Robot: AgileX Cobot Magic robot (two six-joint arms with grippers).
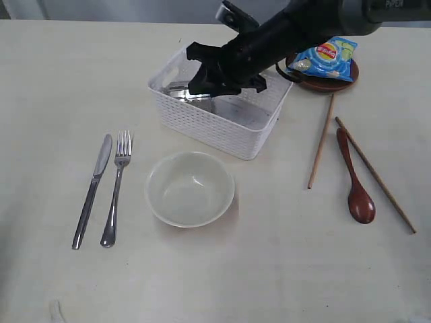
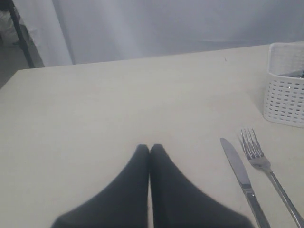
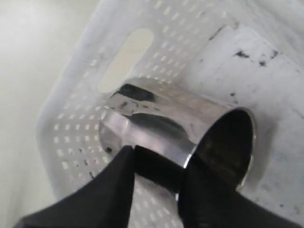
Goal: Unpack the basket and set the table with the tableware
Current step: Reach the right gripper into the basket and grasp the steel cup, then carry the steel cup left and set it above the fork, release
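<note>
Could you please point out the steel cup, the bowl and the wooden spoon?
steel cup [image 3: 161, 114]: right wrist view, shiny side wall.
bowl [image 1: 190, 193]: exterior view, bare inside floor.
wooden spoon [image 1: 361, 207]: exterior view, rounded scoop end.

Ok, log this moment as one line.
right gripper: straddling wall of shiny steel cup lying in white perforated plastic basket, grip unconfirmed | left gripper: shut, empty | laid out: off-white round bowl, steel knife, steel fork

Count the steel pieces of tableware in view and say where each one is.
3. The knife and fork lie side by side on the table, left of the bowl; the cup is in the basket. The arm covers part of the basket, so more may be hidden.
</note>
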